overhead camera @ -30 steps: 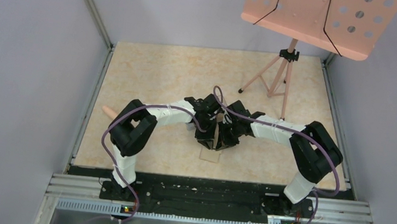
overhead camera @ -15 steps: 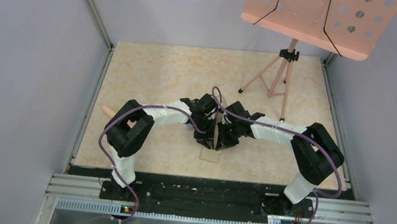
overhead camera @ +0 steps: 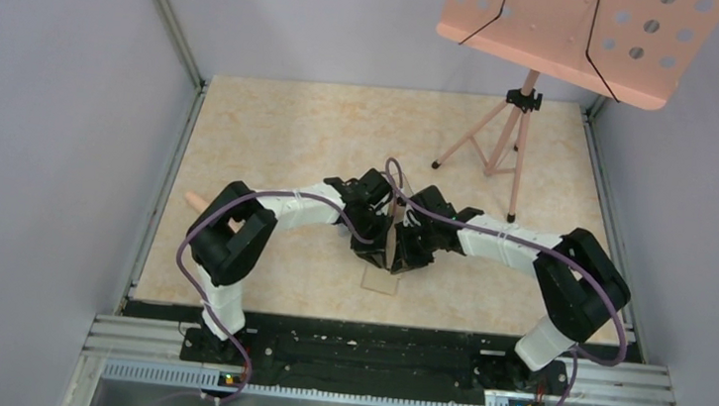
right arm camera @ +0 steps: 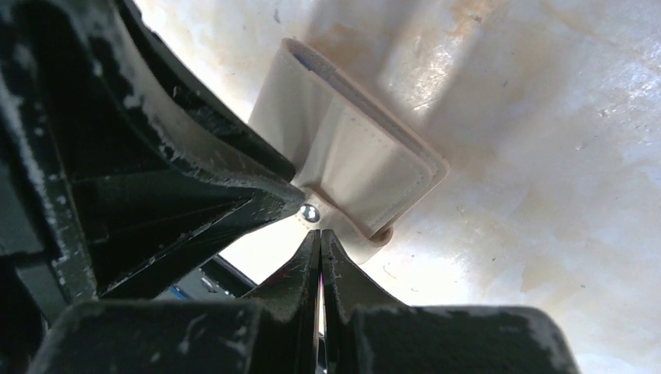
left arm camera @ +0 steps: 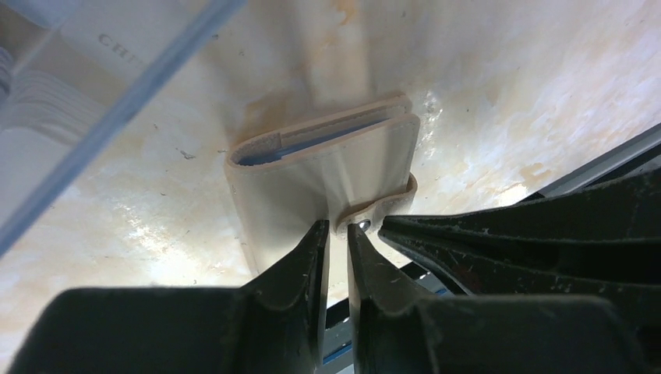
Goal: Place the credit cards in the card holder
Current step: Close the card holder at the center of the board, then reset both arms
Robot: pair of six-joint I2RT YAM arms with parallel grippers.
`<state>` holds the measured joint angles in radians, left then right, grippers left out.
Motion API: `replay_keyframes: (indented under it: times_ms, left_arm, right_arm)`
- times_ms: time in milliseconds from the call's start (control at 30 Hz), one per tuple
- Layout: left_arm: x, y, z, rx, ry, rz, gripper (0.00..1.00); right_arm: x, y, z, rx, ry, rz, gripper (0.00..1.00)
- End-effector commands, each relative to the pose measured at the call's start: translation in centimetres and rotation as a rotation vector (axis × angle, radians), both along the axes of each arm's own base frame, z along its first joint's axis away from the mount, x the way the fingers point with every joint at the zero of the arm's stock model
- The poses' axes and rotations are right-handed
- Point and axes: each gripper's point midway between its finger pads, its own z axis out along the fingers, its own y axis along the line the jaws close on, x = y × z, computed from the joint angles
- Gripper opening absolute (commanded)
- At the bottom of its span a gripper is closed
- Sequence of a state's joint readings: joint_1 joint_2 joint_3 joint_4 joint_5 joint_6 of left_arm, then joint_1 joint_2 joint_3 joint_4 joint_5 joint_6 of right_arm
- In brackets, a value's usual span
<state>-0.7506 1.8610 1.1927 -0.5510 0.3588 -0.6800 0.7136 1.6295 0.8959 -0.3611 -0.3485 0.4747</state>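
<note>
Near edge: both arm bases bolted to the rail (overhead camera: 380, 359). Arms bow outward, then converge mid-surface.

Box (overhead camera: 380, 281), clear, sits beyond the holder, mostly hidden under the left gripper. In the left wrist view its wall crosses the top-left corner; the white contents are too blurred to name.

Holder (left arm camera: 312, 171) lies flat on the surface at the tips of the two grippers, folded, with blue lining showing along its far edge. From above it reads as a flat tan rectangle just short of the grippers.

Left gripper (left arm camera: 337, 234): jaws a narrow slot apart, with the holder's near edge showing through the slot.

Right gripper (right arm camera: 319, 238): jaws pressed together, tips at the strap (right arm camera: 355, 227) just beside the snap (right arm camera: 310, 212). Cannot tell if the strap is nipped.

Fingertips of the two grippers are nearly touching, with little room between.

Bare surface lies left, right and beyond. A pink stub (overhead camera: 197, 200) sits at the left edge. The stand (overhead camera: 510, 143) has its feet in the far-right corner, well apart from the arms. Walls close in on the left, right and far sides.
</note>
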Motion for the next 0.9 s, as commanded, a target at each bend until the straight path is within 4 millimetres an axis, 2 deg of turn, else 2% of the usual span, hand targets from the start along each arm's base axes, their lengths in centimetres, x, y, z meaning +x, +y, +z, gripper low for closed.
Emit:
replay_keyframes:
  times_ms: [0, 167, 367, 433, 533, 600, 733, 867]
  left_arm:
    - [1.9, -1.3, 3.8, -0.105, -0.150, -0.012, 0.22]
    - [2.8, -1.7, 7.1, -0.184, -0.234, 0.006, 0.29]
    - [3.7, -1.1, 10.4, -0.294, -0.316, 0.070, 0.45]
    - [4.1, -0.5, 11.4, -0.346, -0.340, 0.109, 0.52]
    - [5.2, 1.5, 13.1, -0.429, -0.381, 0.206, 0.60]
    - [6.0, 3.6, 14.5, -0.486, -0.427, 0.281, 0.65]
    - [7.4, 8.5, 15.8, -0.515, -0.525, 0.449, 0.75]
    - [8.1, 13.7, 16.3, -0.440, -0.651, 0.591, 0.79]
  right_arm:
    - [-0.3, 1.7, 3.5, 0.100, -0.086, 0.051, 0.00]
    - [0.0, 1.9, 5.2, 0.132, -0.130, 0.041, 0.00]
    - [0.2, 1.5, 5.4, 0.126, -0.151, 0.024, 0.00]
    - [0.6, 1.0, 5.4, 0.122, -0.157, 0.003, 0.00]
    - [1.8, -0.3, 5.7, 0.125, -0.172, -0.057, 0.02]
    - [2.8, -1.7, 5.9, 0.146, -0.174, -0.122, 0.12]
    - [5.4, -5.7, 7.3, 0.187, -0.229, -0.276, 0.51]
    - [7.6, -9.9, 8.8, 0.190, -0.326, -0.408, 0.80]
